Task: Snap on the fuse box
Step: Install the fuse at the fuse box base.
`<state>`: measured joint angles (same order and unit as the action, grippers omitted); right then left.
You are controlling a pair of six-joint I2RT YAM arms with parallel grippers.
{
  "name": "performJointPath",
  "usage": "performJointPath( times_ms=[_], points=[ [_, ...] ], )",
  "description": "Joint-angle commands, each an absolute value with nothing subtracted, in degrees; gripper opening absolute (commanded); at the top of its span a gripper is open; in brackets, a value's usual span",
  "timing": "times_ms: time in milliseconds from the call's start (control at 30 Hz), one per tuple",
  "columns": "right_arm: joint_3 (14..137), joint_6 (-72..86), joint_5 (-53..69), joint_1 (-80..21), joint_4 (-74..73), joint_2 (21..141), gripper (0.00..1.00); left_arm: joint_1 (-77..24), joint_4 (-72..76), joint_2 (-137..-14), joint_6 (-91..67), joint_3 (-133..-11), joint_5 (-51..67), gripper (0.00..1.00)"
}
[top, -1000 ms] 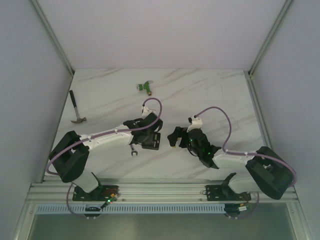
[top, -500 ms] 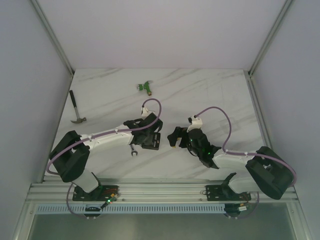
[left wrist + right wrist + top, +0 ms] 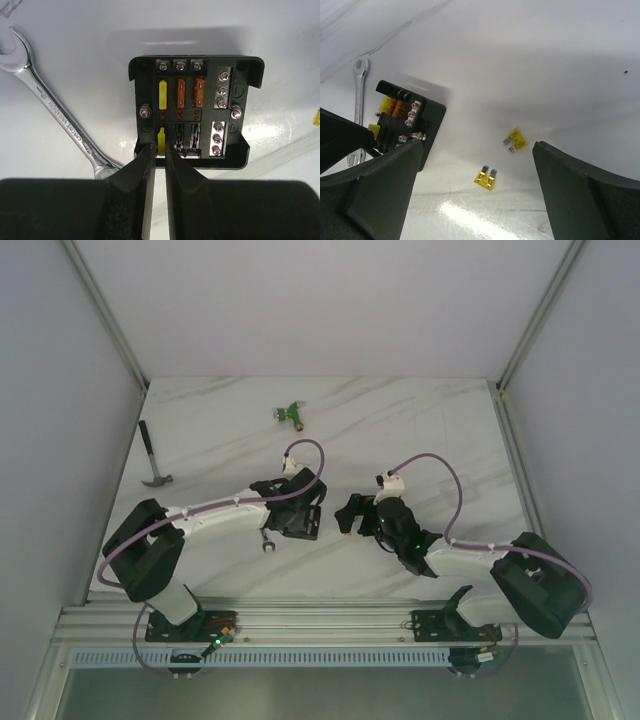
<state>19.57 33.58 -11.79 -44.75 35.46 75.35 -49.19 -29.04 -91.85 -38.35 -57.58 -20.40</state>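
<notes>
The fuse box [image 3: 227, 112] is a black square box lying on the table with no lid on it. It holds one yellow and two orange fuses in its far row. It also shows in the top view [image 3: 304, 524] and the right wrist view [image 3: 431, 117]. My left gripper [image 3: 160, 146] is at the box's near left slot, its fingers closed on a yellow fuse [image 3: 161, 138] standing in that slot. My right gripper [image 3: 477, 146] is open and empty, hovering to the right of the box above two loose yellow fuses [image 3: 517, 139] [image 3: 486, 178]. A clear lid is faintly in view on the table at the right, beyond my right arm.
A silver wrench [image 3: 55, 112] lies just left of the box; it also shows in the top view [image 3: 266, 540]. A hammer [image 3: 152, 462] lies at the table's left edge. A green connector [image 3: 291, 413] lies at the far middle.
The left arm has shifted slightly while its gripper stays at the fuse box. The right arm has not moved.
</notes>
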Motion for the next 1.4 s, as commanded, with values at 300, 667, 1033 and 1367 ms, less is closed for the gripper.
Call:
performJointPath(
  times_ms=[300, 667, 1033, 1367],
  points=[
    [21.10, 33.04, -12.13, -45.00, 37.00, 75.98, 1.00, -49.22, -31.02, -95.62, -37.79, -59.61, -20.26, 0.13],
    [21.09, 33.13, -11.97, -44.99, 36.91, 76.00, 1.00, -47.95, -31.23, -92.64, -37.95, -60.25, -19.52, 0.25],
    [21.09, 33.10, -11.89, -45.00, 36.83, 75.96, 1.00, -47.05, -30.20, -92.73, -37.55, -60.79, -18.09, 0.25],
    [21.16, 33.13, -11.92, -45.00, 36.74, 76.02, 1.00, -46.60, -29.97, -93.57, -38.22, -58.89, -16.10, 0.12]
  ],
)
